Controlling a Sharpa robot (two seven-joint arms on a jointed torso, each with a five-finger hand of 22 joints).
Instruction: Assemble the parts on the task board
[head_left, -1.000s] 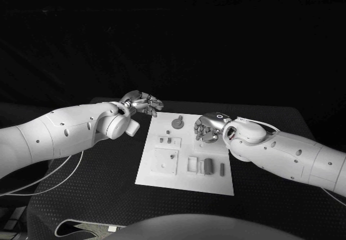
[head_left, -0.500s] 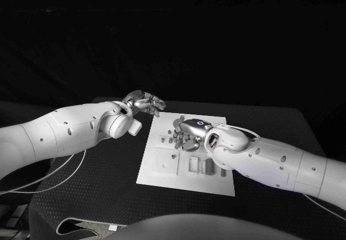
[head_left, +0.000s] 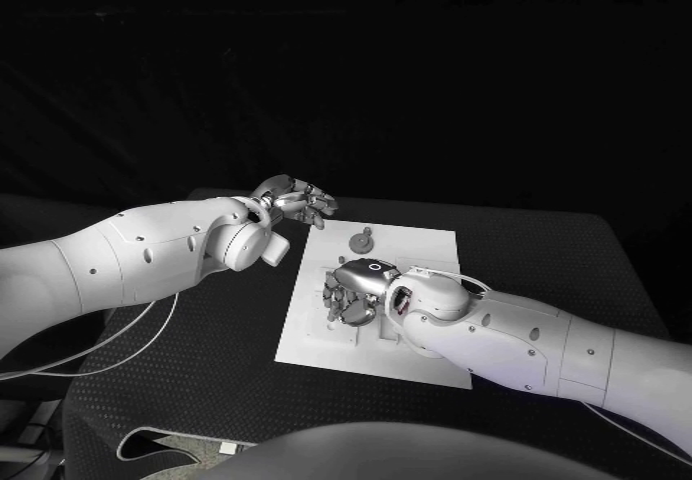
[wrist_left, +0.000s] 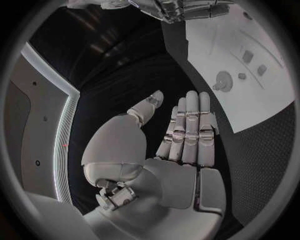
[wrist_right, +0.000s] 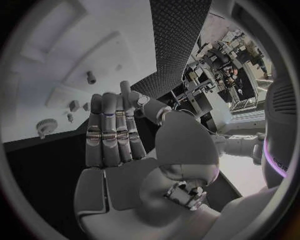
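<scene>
Inspector: Task board (head_left: 427, 248) lies mid-counter; right hand (head_left: 351, 290) hovers over its near-left parts, fingers closed.

Operator: Left hand (head_left: 293, 206)?

Inspector: Empty, fingers loosely apart, off the far-left corner. Lower the right squarely over the board before opening.

The table (head_left: 188, 380) is covered with a black, matt, finely textured surface resembling woven or dimpled mat. The task board (head_left: 418, 245) is seen as a smooth, matt white plate, apparently plastic. The parts (head_left: 361, 241) are finished in dull grey. Both arms are clad in smooth, slightly glossy white plastic shells. The left hand (head_left: 293, 205) and right hand (head_left: 353, 290) are presented in silver, metallic-looking, satin finish with pale smooth finger pads (wrist_left: 190, 107).
</scene>
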